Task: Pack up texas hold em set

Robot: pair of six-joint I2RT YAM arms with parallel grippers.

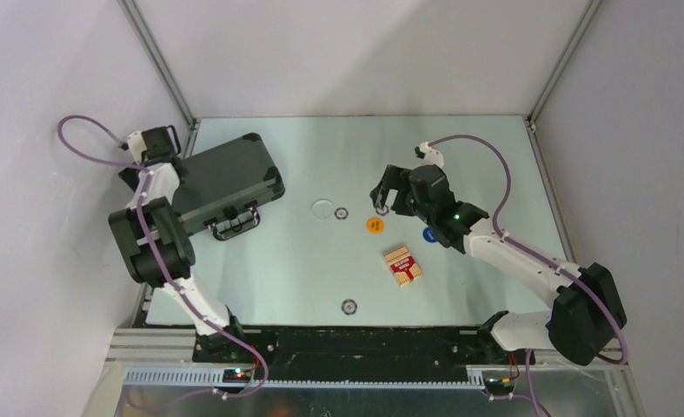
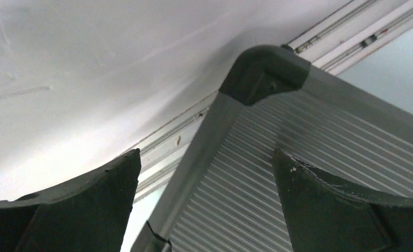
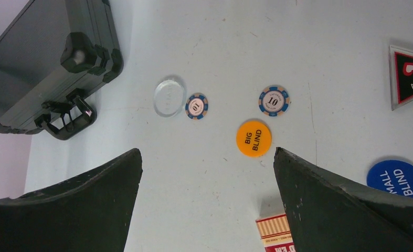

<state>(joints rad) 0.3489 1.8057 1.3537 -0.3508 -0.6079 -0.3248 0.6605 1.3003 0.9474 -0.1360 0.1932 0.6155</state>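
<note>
The black briefcase (image 1: 229, 178) lies closed at the back left, its handle (image 1: 234, 224) toward the table's middle. My left gripper (image 1: 171, 156) is open at the case's far left corner; in the left wrist view the gripper (image 2: 207, 157) straddles the ribbed lid's edge (image 2: 235, 199). My right gripper (image 1: 390, 193) is open and empty above the table; in its wrist view (image 3: 207, 152) it hangs over the orange button (image 3: 253, 138). Nearby lie a clear button (image 3: 169, 97), two chips (image 3: 197, 106) (image 3: 274, 100), the blue button (image 3: 396, 178), the triangular marker (image 3: 410, 73) and the red card deck (image 1: 402, 265).
Another chip (image 1: 348, 306) lies near the table's front edge. The orange button (image 1: 374, 225) and blue button (image 1: 428, 234) sit just in front of the right gripper. White walls and metal frame rails (image 1: 160, 65) enclose the table on three sides.
</note>
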